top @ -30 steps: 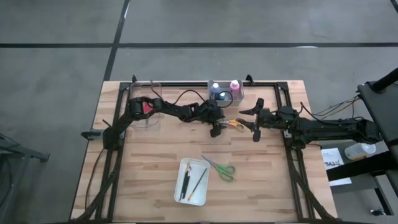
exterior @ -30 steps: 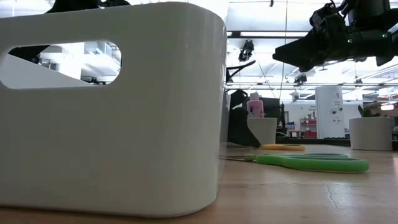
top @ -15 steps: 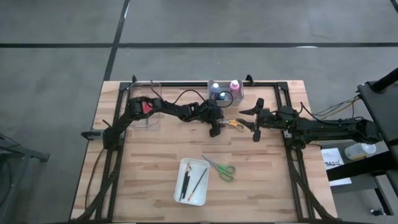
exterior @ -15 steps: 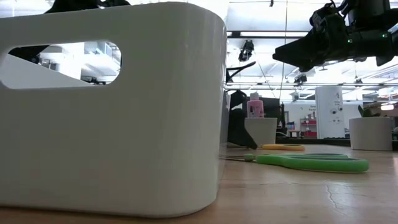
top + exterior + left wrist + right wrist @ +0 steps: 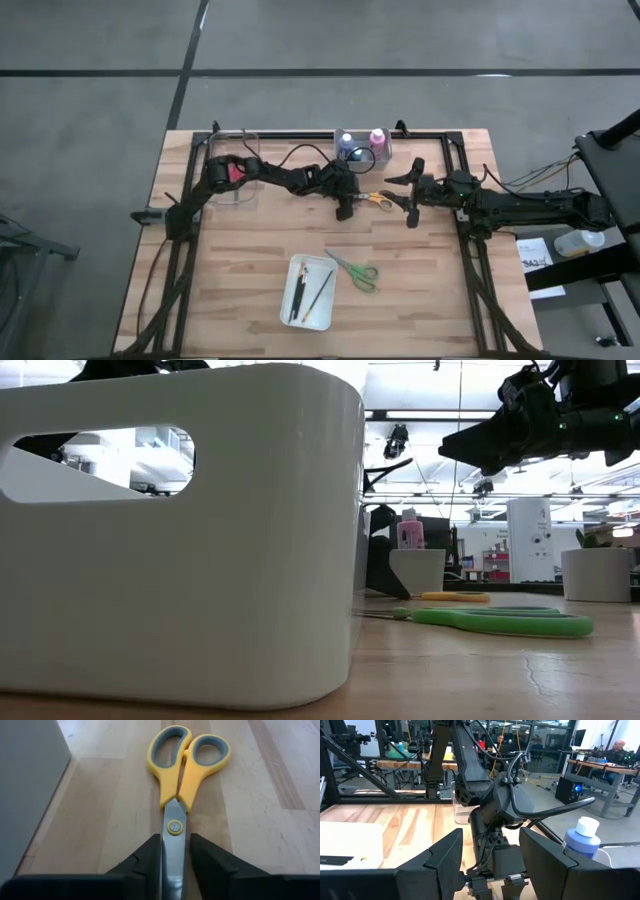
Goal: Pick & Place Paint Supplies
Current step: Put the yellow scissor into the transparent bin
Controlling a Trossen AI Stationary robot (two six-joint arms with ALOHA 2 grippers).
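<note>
My left claw (image 5: pixel 175 852) is reaching low over the table (image 5: pixel 240 280), fingers closing around the yellow scissors' (image 5: pixel 182 765) blade; my right claw (image 5: pixel 413 192) is hovering spread open nearby.

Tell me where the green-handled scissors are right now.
In the high view, the green-handled scissors lie flat on the table's near-centre, just right of the white tray holding the brushes, untouched by either gripper.

two scissors show on the table: the yellow-handled scissors (image 5: pixel 376 199) at centre frame and the green-handled scissors (image 5: pixel 354 270) lower down. three bottles, two blue bottles (image 5: pixel 346 141) and one pink bottle (image 5: pixel 377 137), upper centre. three brushes (image 5: pixel 308 295) in one white tray (image 5: pixel 325 319). two arms.
</note>
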